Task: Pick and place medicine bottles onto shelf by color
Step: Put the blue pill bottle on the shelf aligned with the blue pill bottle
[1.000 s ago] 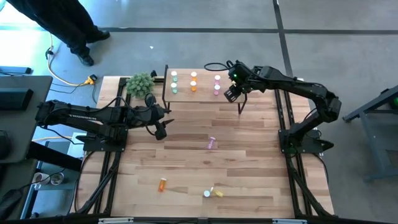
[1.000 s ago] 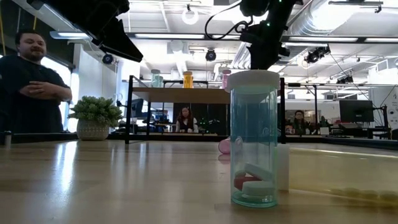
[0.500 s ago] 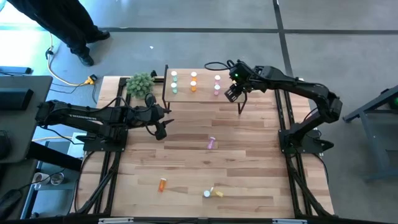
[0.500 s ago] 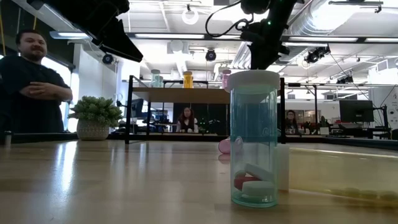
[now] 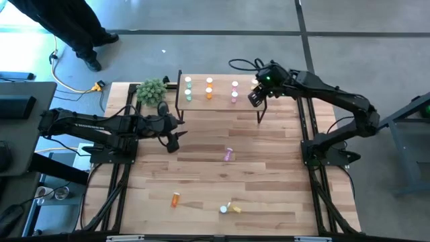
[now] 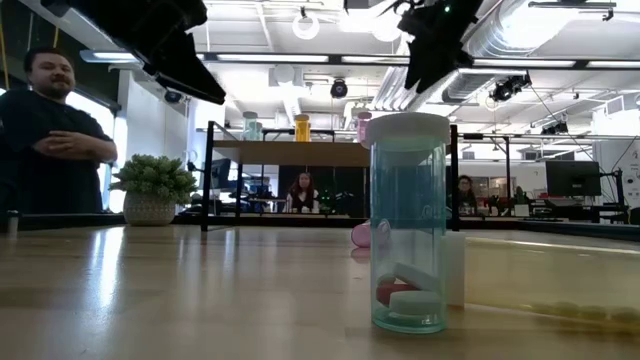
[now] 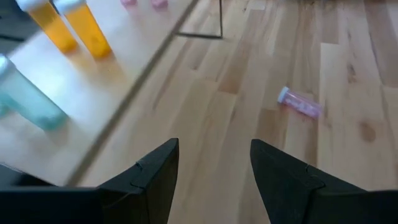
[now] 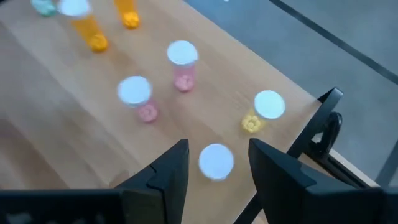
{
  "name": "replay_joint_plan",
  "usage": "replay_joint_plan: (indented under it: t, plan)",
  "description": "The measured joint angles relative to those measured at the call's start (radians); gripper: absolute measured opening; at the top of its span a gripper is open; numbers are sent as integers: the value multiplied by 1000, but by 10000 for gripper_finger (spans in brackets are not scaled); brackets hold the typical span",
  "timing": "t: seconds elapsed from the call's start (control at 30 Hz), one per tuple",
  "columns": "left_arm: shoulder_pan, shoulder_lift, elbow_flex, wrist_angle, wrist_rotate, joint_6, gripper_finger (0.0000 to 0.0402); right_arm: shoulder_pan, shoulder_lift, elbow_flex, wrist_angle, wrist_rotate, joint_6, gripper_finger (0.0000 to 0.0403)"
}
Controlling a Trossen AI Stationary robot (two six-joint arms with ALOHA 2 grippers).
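The shelf stands at the table's far edge. On it stand green, orange and pink bottles, with a yellow one at its right end. My right gripper hovers open over that end. A white-capped bottle stands between its fingers, untouched; its colour is hidden. My left gripper hangs open and empty in front of the shelf's left end. A pink bottle lies mid-table. An orange one and a yellow one lie near the front, beside an upright green one.
A green plant in a pot stands at the far left, beside the shelf. A person stands beyond the table's far left side. The table's middle between the shelf and the bottles near the front is bare wood but for the pink bottle.
My right gripper has risen from the shelf's right end and shifted a little toward the table's right edge.
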Motion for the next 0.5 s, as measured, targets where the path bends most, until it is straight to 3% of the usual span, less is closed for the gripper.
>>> replay_joint_plan:
  t: [0.27,0.5]
  plan:
    - [-4,0,0,-114,109,-182,191,101,-38,0,-31,0,0,158]
    - [-67,7,0,-189,113,-277,191,228,-39,-69,-43,-7,57,158]
